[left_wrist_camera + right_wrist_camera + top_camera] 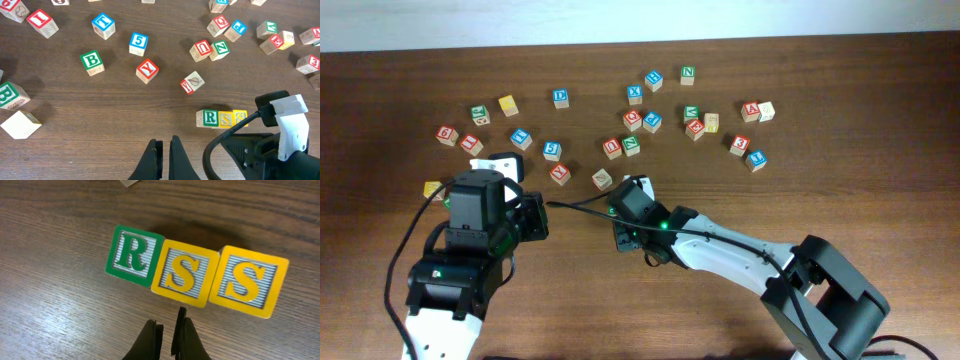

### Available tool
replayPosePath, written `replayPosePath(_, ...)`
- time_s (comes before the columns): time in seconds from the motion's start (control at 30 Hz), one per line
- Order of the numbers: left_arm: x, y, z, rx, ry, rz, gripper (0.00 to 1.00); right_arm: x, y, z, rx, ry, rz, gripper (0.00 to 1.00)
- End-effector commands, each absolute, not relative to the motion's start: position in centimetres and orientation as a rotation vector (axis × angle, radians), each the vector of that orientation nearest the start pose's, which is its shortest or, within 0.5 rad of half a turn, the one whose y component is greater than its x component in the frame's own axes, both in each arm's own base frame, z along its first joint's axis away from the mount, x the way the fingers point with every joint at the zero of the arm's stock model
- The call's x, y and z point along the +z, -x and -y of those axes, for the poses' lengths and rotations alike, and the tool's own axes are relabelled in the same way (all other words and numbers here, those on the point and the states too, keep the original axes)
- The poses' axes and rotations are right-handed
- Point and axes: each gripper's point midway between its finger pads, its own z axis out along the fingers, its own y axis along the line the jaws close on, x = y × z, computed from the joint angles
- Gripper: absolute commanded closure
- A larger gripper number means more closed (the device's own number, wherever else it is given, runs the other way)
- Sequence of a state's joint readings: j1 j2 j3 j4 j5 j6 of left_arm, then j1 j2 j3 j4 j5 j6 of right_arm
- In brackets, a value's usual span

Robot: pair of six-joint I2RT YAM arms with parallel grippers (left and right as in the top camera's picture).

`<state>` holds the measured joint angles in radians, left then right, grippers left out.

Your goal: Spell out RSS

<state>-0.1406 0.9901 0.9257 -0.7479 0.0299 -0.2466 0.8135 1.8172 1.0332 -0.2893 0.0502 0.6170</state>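
Observation:
The three cubes stand side by side in a row reading R, S, S. The R cube has a green frame; the first S cube and second S cube are yellow. The row also shows in the left wrist view; in the overhead view the right arm hides it. My right gripper is shut and empty, just in front of the row, below the first S. My left gripper is shut and empty, over bare table left of the row.
Several other letter cubes lie scattered across the far half of the table, the nearest being a leaf-picture cube and a red Y cube. A green B cube and a plain cube sit to the left.

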Motion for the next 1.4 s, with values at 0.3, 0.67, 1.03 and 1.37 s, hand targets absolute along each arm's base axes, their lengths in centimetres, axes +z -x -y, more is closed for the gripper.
replayPosePath(0.3, 20.6, -29.0, 4.6, -0.22, 0.095, -2.37, 1.0, 2.2, -30.0, -29.6, 0.367, 0.233, -2.664, 0.96)
replayPosePath(0.67, 20.7, -29.1, 4.6, -0.221, 0.095, -2.366, 1.0, 2.8, -28.8, -31.0, 0.496, 0.274, -2.698, 0.96)
replayPosePath(1.03, 20.2, -28.2, 4.5, -0.217, 0.095, -2.4, 1.0, 27.3, -24.3, -15.7, 0.428, 0.076, -2.264, 0.96)
replayPosePath(1.37, 23.8, -23.6, 6.8, -0.309, -0.086, -2.29, 0.58, 26.3, -13.7, -3.1, 0.239, -0.124, -2.302, 0.02)
